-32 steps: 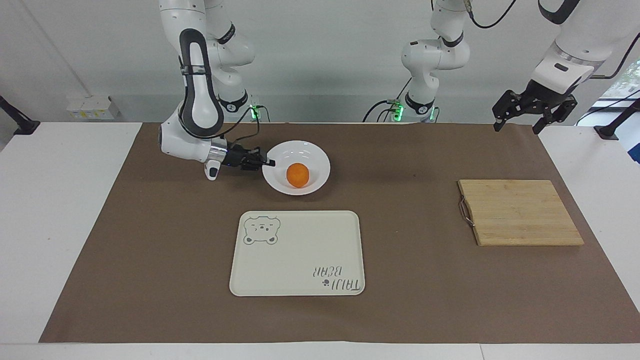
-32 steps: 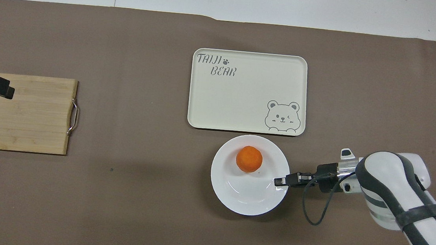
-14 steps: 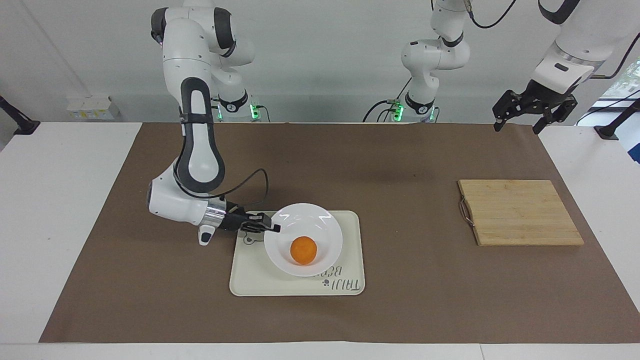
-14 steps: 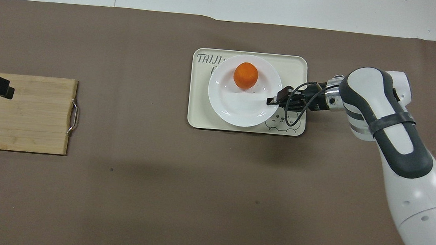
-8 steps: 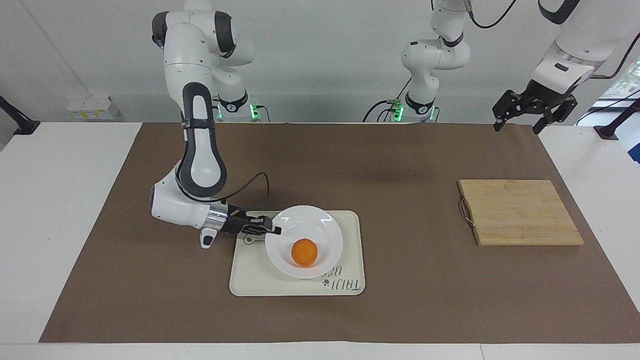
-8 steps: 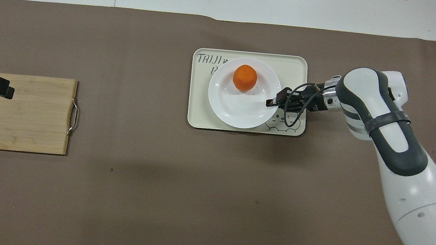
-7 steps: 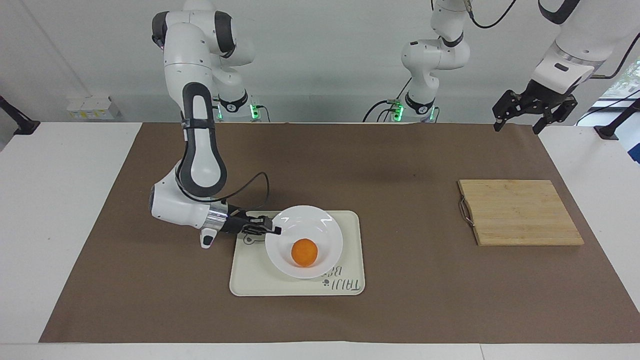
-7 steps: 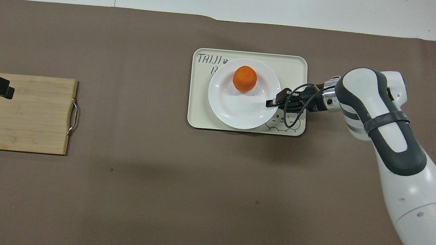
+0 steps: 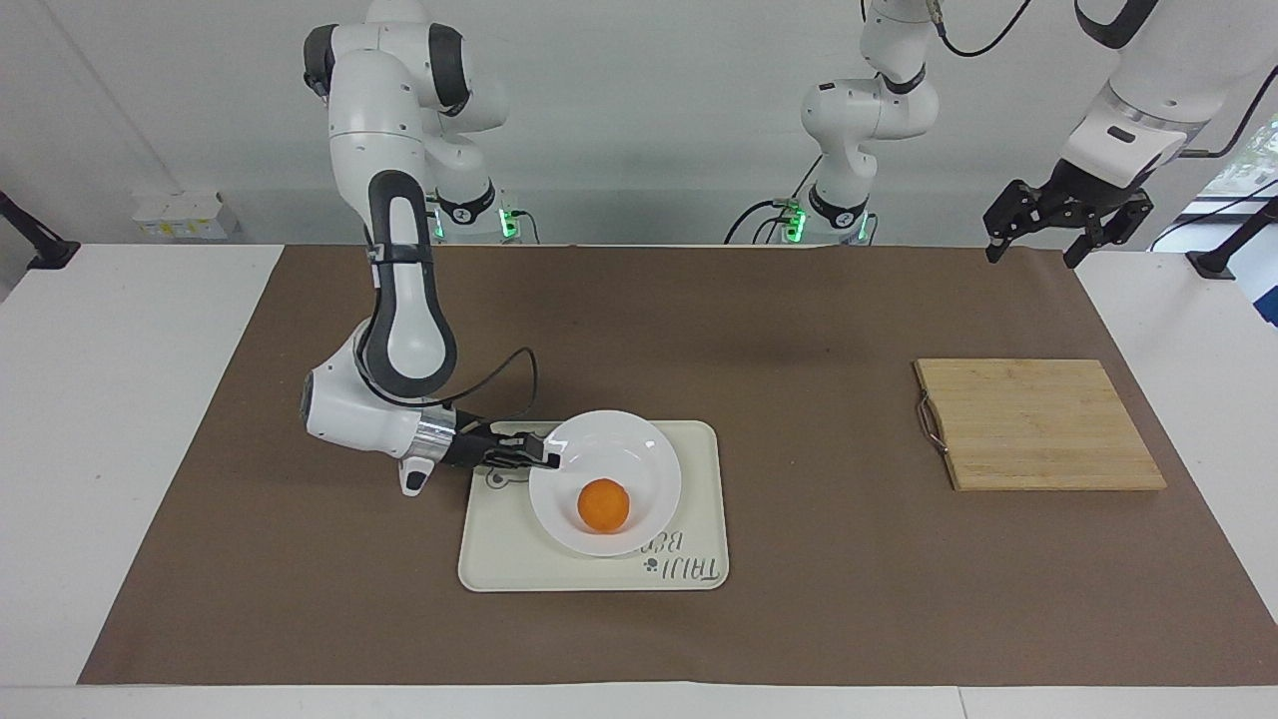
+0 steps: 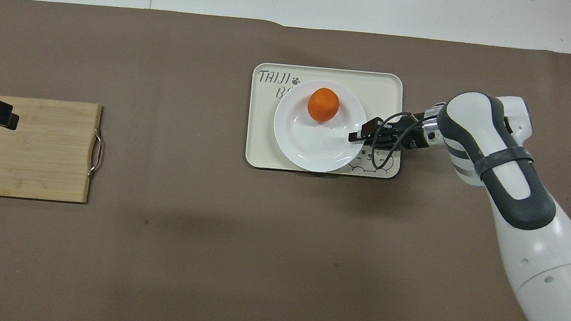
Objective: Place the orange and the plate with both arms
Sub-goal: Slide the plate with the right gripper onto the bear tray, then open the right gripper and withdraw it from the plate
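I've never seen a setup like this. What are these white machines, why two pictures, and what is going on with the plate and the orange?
These are two robot arms fixed at one end of a table. One picture looks at them from across the table; the other looks down from above their end, so sides appear swapped.

A cream tray lies mid-table with a white plate on it, and an orange in the plate. A wooden cutting board lies toward the left arm's end.

The right claw is at the plate's rim; whether it grips it is unclear. The left claw waits open, up in the air above its end of the table, holding nothing.
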### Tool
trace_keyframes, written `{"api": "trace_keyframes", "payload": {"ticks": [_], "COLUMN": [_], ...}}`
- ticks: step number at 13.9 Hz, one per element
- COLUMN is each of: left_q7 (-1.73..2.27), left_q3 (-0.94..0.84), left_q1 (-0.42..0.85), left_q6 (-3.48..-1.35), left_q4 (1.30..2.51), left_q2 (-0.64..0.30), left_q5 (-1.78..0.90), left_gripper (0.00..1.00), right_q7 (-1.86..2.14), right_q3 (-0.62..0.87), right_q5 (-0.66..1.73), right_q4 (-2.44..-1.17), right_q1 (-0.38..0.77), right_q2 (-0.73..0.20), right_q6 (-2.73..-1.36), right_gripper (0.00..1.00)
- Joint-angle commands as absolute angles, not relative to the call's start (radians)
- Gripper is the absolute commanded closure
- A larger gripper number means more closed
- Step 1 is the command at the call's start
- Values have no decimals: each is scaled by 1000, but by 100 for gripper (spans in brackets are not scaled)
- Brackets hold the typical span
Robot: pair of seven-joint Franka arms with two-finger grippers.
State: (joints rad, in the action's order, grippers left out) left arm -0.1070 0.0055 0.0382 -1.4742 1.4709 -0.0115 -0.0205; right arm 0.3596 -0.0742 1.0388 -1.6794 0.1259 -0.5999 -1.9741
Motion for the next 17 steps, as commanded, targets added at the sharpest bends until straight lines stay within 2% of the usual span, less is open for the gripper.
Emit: {"api": "trace_keyframes", "payload": {"ticks": [1, 2, 6, 9, 12, 14, 17], "left_q7": [-97, -97, -97, -97, -97, -97, -97], "left_q3": [-3, -3, -3, -3, -3, -3, -3], "left_q1": [29, 29, 29, 29, 29, 29, 29], "left_q6": [-1471, -1471, -1471, -1471, -1471, -1471, -1471], "left_q4": [1488, 1488, 1488, 1488, 1488, 1488, 1489], "left_q2": [8, 8, 8, 8, 8, 8, 8], "left_q5": [-2, -2, -2, -2, -2, -2, -2], "left_gripper": [0, 0, 0, 0, 0, 0, 0], "right_q7": [370, 371, 339, 260, 154, 79, 43], "right_q3": [-66, -66, -80, -80, -78, -72, -81], "right_q5": [1011, 1011, 953, 772, 487, 311, 187], "right_q4": [-1680, -1678, -1678, -1669, -1660, -1667, -1667], "right_q1": [110, 106, 123, 124, 124, 123, 106], "right_q2": [-589, -589, -551, -482, -393, -321, -258], "right_q6": [-1990, -1990, -2031, -2049, -2046, -2013, -1907], "right_gripper": [4, 0, 0, 0, 0, 0, 0]}}
